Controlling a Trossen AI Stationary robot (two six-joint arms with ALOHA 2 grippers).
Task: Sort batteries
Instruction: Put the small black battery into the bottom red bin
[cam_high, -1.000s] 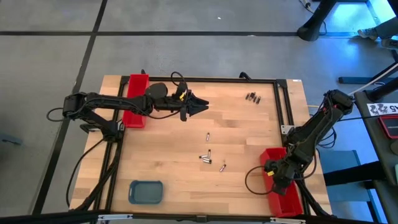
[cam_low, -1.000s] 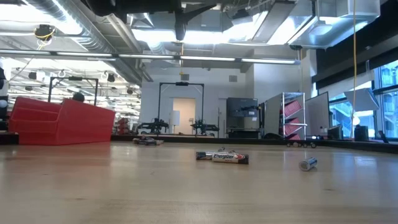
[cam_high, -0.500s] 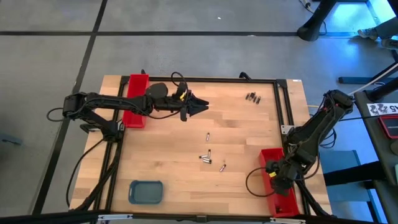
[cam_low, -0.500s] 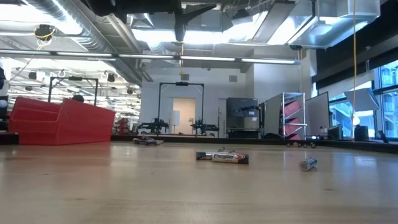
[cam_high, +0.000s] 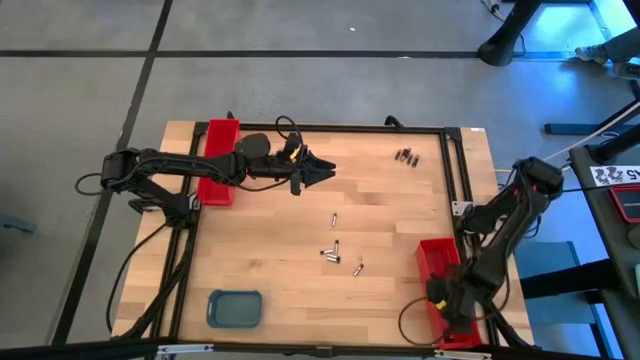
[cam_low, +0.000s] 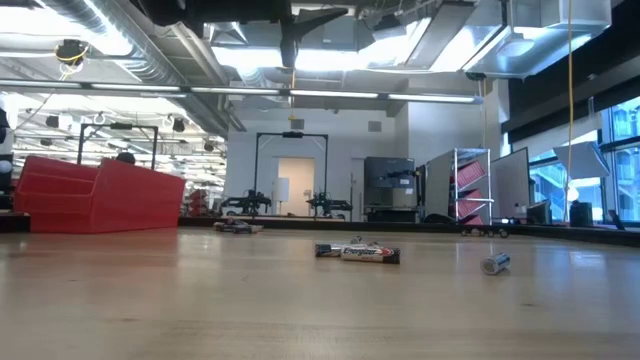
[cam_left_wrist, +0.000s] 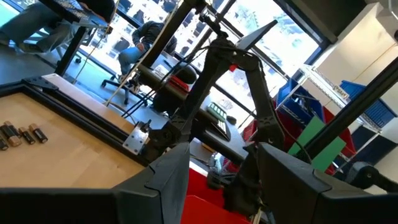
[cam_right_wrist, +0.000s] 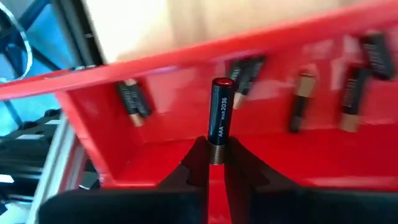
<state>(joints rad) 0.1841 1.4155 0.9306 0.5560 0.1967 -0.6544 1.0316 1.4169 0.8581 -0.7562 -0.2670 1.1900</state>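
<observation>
- The right gripper (cam_high: 447, 303) has slid along the long red plastic tray (cam_high: 437, 258) toward the table's near edge.
- It pinches a slim dark AAA battery (cam_right_wrist: 220, 118) over that tray, where more cells lie.
- Loose silvery batteries (cam_high: 331, 249) sit mid-table on the pale wooden tabletop (cam_high: 390, 200).
- The left gripper (cam_high: 322, 172) hovers by the far red tray, fingers apart, empty.

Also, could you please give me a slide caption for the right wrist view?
Right tool holds an AAA battery over the red tray, which already holds several.
</observation>
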